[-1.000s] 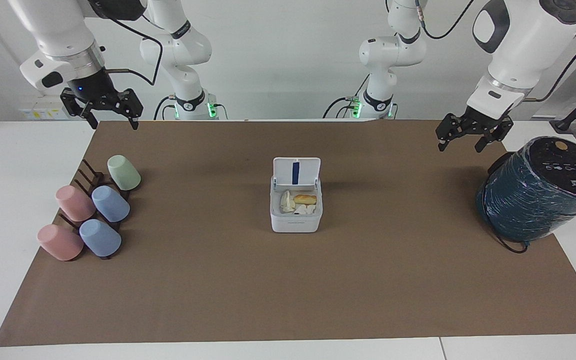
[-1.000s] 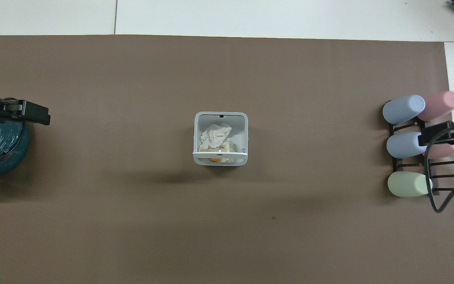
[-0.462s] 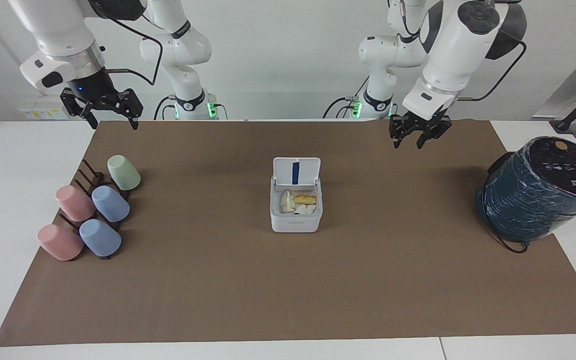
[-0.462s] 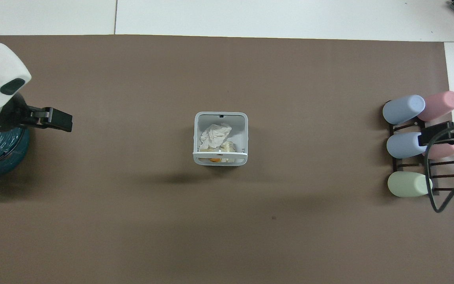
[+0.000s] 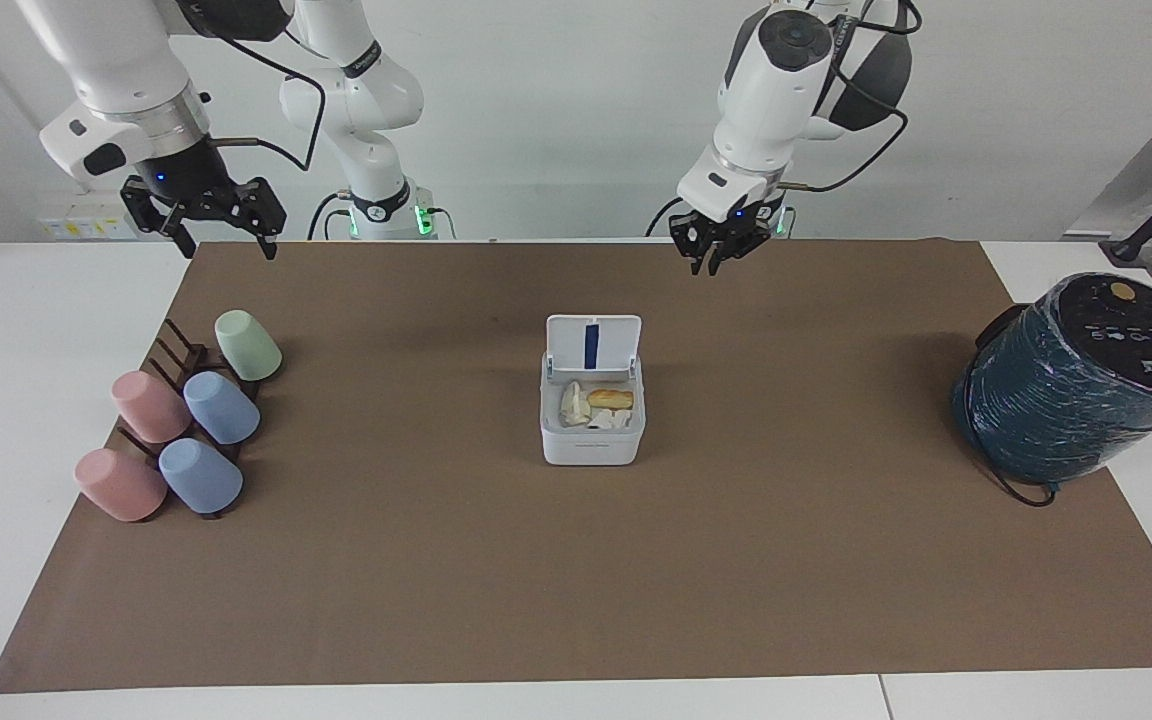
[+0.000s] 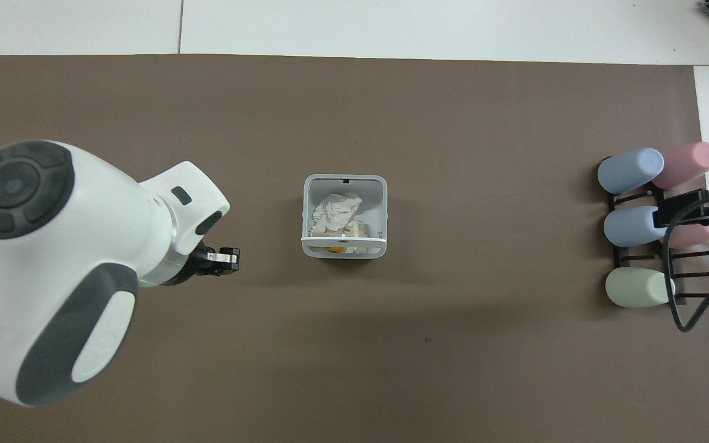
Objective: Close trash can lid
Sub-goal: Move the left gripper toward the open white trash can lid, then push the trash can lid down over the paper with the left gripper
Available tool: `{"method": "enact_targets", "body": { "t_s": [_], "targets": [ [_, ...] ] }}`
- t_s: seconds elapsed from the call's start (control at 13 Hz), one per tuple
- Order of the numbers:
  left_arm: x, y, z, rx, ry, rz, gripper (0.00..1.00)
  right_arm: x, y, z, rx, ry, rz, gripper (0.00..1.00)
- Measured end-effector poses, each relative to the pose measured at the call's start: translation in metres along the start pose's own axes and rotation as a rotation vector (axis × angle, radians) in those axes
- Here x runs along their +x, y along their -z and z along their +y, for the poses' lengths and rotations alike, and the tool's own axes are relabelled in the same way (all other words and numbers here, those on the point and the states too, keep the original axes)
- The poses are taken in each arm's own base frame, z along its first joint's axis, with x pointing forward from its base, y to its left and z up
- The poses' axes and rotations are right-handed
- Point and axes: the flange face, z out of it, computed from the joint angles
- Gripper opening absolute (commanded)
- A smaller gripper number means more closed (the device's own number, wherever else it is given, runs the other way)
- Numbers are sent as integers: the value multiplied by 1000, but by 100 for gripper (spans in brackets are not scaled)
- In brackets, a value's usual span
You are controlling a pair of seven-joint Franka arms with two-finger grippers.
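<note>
The trash can [image 5: 591, 432] is a small white square box in the middle of the brown mat, with crumpled paper and an orange scrap inside; it also shows in the overhead view [image 6: 344, 183]. Its lid [image 5: 593, 345] stands upright on the edge nearer the robots, with the blue strip on its inner face showing. From overhead the lid [image 6: 343, 237] is seen edge-on. My left gripper [image 5: 721, 255] hangs in the air over the mat, beside the can toward the left arm's end [image 6: 225, 259], apart from the lid. My right gripper [image 5: 224, 240] is open and empty over the mat's corner by the cup rack.
A dark rack [image 5: 181, 365] with several pastel cups [image 6: 630, 170] lying on it sits at the right arm's end. A large dark teal wrapped cylinder [image 5: 1081, 380] stands at the left arm's end. The left arm's body covers much of that end from overhead.
My left arm has swung from over the teal cylinder toward the middle of the table and its gripper now hangs close to the trash can. The right arm and the lid have not moved.
</note>
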Motion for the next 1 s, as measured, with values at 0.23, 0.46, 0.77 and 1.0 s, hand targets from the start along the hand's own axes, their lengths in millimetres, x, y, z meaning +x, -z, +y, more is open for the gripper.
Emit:
{"method": "enact_targets", "body": {
  "t_s": [0.23,0.46,0.77,1.0],
  "targets": [
    [-13,-18,32,-46,16,28,25,0,0,0,0,0,0,100],
    [-10,-41,48,-76,34,69,25,0,0,0,0,0,0,100],
    [10,-63,61,-149,77,121,26,0,0,0,0,0,0,100],
    [26,-71,67,-232,129,178,26,0,0,0,0,0,0,100]
  ]
}}
